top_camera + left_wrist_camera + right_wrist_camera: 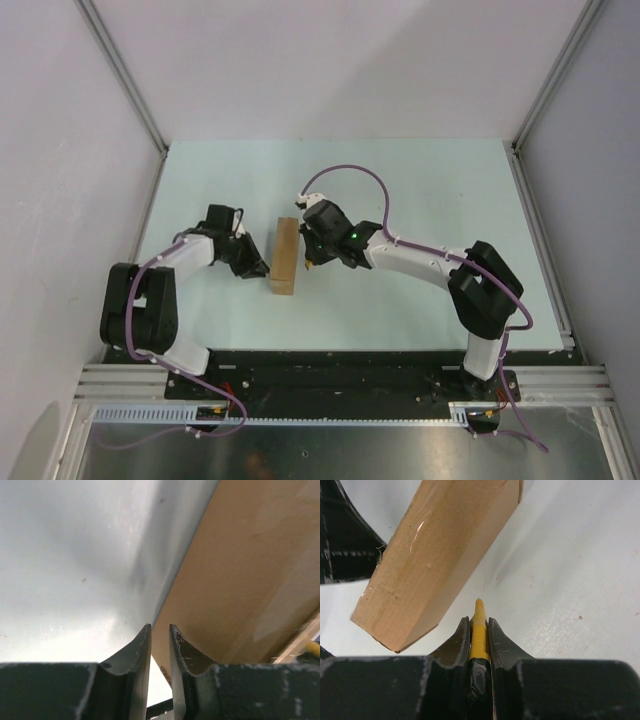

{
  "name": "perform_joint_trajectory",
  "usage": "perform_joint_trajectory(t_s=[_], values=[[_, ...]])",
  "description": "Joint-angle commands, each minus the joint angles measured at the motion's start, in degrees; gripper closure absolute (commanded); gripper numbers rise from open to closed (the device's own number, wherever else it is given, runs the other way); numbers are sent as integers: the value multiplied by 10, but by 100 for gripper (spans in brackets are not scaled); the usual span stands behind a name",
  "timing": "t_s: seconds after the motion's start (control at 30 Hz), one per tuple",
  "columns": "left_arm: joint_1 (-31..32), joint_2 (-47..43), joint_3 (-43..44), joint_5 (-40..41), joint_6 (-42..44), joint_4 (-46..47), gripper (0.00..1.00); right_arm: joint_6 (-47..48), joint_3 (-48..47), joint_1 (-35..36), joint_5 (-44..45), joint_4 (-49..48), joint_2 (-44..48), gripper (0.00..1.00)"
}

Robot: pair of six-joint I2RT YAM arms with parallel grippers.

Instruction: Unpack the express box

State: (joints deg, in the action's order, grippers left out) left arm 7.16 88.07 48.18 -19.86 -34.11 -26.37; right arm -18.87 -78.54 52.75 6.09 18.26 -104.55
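The left gripper (pixel 258 266) sits low over the tabletop (pixel 420 180), reaching toward the left face of the express box (pixel 285 257). In the left wrist view its jaws (pixel 160 630) stand slightly parted, with a narrow gap and nothing between them. The tips are right at the box's lower edge, but I cannot tell whether they touch it.

The express box lies near the middle of the pale tabletop, between the two grippers, its long side running away from the arm bases. It is a plain brown cardboard carton, long and narrow from above, and it looks closed. Up close (pixel 435 555) its faces are smooth and matte, with a pale scratch, a few small dents and slightly frayed corners. The left wrist camera sees a broad, flat brown side (pixel 250 570) with a lighter strip at its far edge.

On the right, the right gripper (pixel 312 262) points at the box's right face. Its jaws (pixel 479 622) are clamped on a utility knife (pixel 479 640), yellow with a black section. The knife's tip sticks out past the fingertips, near the box's near corner without touching it.
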Motion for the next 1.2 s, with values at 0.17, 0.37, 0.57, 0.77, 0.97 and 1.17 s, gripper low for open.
perform_joint_trajectory(t_s=[0.17,0.37,0.57,0.77,0.97,1.17], values=[[26,7,-52,-82,-41,-4,75,4,-6,-28,-5,-66,11,100],[62,20,-38,-105,-48,41,76,22,-16,-48,-42,-122,-6,100],[103,58,-15,-125,-66,132,77,45,-21,-65,-94,-158,-18,100],[113,46,-2,-103,-39,160,75,47,-21,-89,-96,-137,-5,100],[112,-74,-52,-4,-1,133,54,38,-21,-120,-72,-112,29,100],[110,-148,-2,139,71,41,46,48,-21,-126,-78,-92,47,100]])
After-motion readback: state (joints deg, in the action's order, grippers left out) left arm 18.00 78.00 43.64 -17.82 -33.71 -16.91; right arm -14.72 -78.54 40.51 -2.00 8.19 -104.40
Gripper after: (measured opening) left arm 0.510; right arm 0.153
